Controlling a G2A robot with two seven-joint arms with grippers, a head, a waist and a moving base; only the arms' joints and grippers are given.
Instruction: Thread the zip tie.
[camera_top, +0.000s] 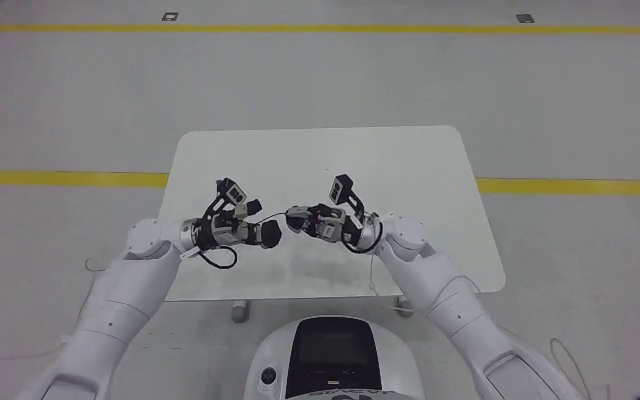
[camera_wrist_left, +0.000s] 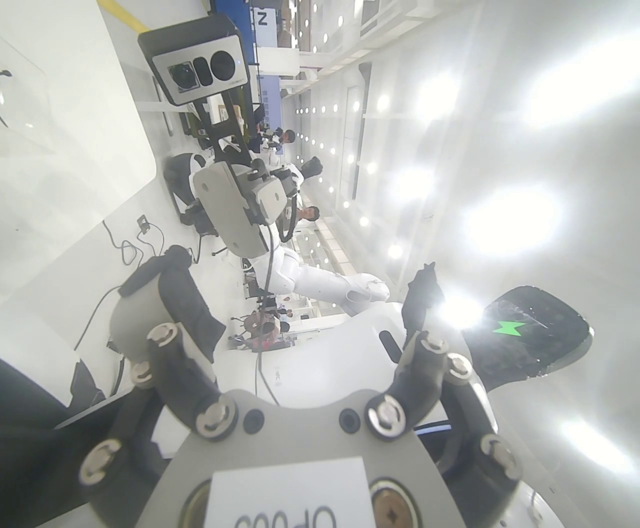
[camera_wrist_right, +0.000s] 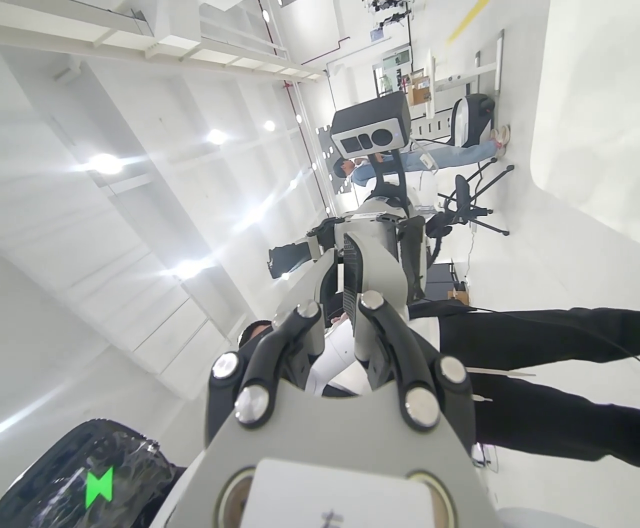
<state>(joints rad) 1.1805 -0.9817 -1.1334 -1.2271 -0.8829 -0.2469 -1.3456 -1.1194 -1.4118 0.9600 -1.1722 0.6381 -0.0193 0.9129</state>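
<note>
Zip tie (camera_wrist_right: 500, 372): we take the thin dark line between the two grippers for the strap. It is too fine to trace further, and we cannot tell which end is tail and which is head. Both grippers hang above the bench (camera_top: 420, 160), toward its robot-side edge, facing each other and just apart. The right jaws are drawn together, though whether the strap sits between them is hidden from us. The left gripper (camera_wrist_left: 295, 280) has its jaws spread wide, grasping nothing.

We judge the step in hand to be bringing tail and head together in the air. To do it well, we would hold the right arm steady and let only the left approach, so that one end is a fixed target. We would take the free end close to its tip, since a long unsupported length will likely droop and miss the slot. We would line the tail up with the opening before pushing, ribbed side toward the pawl, and feed slowly. A skewed entry would probably buckle the strap or twist it out of the grip.
</note>
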